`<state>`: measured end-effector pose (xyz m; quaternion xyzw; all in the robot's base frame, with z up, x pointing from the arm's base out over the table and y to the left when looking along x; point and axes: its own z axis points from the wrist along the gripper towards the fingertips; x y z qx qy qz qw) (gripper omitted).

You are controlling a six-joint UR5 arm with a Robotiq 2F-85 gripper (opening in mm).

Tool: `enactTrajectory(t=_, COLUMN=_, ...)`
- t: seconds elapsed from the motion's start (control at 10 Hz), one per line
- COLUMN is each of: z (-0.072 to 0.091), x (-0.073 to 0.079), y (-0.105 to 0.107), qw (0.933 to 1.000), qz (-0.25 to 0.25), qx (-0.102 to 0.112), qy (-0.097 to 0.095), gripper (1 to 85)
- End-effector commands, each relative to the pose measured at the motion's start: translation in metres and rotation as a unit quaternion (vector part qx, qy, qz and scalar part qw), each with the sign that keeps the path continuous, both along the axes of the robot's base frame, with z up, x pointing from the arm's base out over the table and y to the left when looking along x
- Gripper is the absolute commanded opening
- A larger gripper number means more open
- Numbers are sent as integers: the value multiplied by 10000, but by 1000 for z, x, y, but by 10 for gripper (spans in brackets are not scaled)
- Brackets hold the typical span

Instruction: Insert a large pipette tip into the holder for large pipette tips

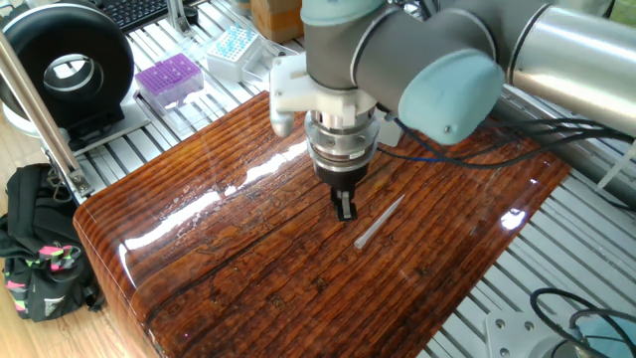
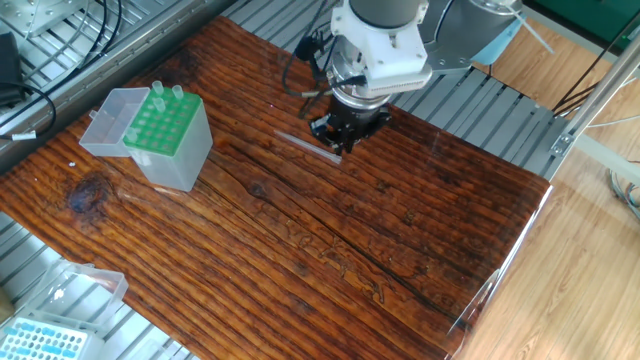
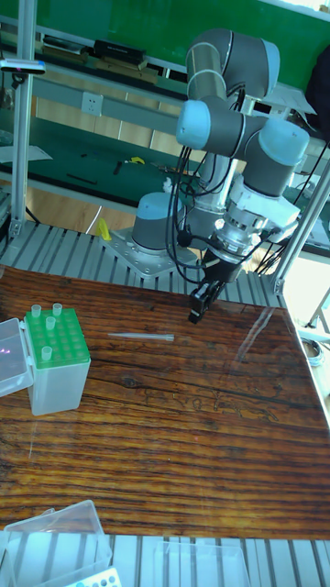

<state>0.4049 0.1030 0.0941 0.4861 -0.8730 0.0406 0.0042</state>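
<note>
The large pipette tip (image 1: 379,223) (image 2: 308,148) (image 3: 142,337) lies flat on the glossy wooden table, apart from everything else. My gripper (image 1: 345,207) (image 2: 335,138) (image 3: 197,310) points down and hangs some way above the wood, near the tip's thicker end. Its dark fingers are slightly open with nothing between them. The holder for large pipette tips (image 2: 165,135) (image 3: 55,362), a white box with a green grid top, stands well away with a few tips upright in it. The arm hides it in one fixed view.
The holder's clear lid (image 2: 108,120) lies open next to it. A purple-topped box (image 1: 169,78) and a blue-topped box (image 1: 232,48) sit off the table on the slatted metal frame. A clear box (image 2: 50,330) is at the near corner. Cables run along the frame.
</note>
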Motion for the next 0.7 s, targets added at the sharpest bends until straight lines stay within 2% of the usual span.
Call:
enactTrajectory(t=0.0, z=2, x=3, y=10, qw=9991, qz=357, qx=218, qy=-81, gripper=163)
enactTrajectory(t=0.1, z=0, x=12, y=12, qw=9977, qz=460, qx=427, qy=-247, gripper=143)
enactTrajectory(t=0.3, z=-3, x=15, y=15, qw=9926, qz=838, qx=814, qy=-337, gripper=150)
enactTrajectory(t=0.4, z=0, x=11, y=6, qw=9918, qz=945, qx=801, qy=-307, gripper=153)
enactTrajectory(t=0.5, z=6, x=7, y=-10, qw=9930, qz=949, qx=653, qy=-246, gripper=150)
enactTrajectory(t=0.6, z=10, x=4, y=-17, qw=9936, qz=943, qx=588, qy=-209, gripper=150)
